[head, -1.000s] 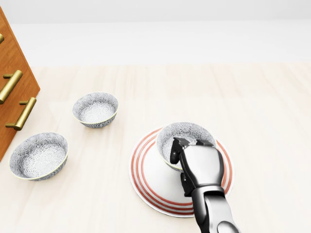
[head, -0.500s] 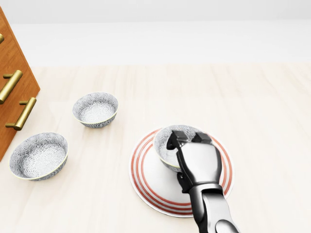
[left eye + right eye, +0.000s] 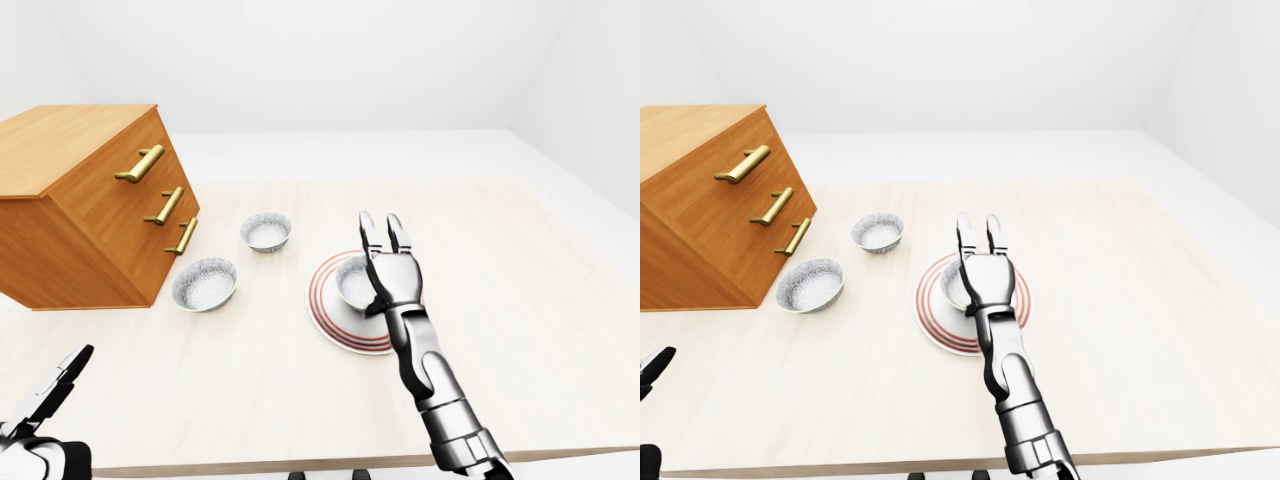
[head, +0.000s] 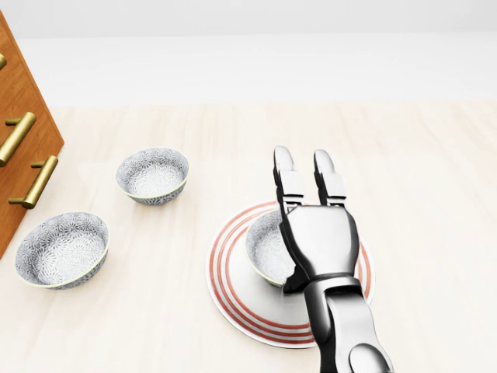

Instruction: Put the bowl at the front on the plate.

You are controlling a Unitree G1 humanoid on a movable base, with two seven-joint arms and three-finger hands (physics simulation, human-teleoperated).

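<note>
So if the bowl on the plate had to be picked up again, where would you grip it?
Probably the rim of the bowl, at its left side in the head view: it sits upright and open on the plate, and the open right hand hides the other side, so pinch the wall from above.

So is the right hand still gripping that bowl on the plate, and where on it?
No. The right hand has opened, its fingers straight above the bowl, which sits on the plate. The left hand holds nothing.
</note>
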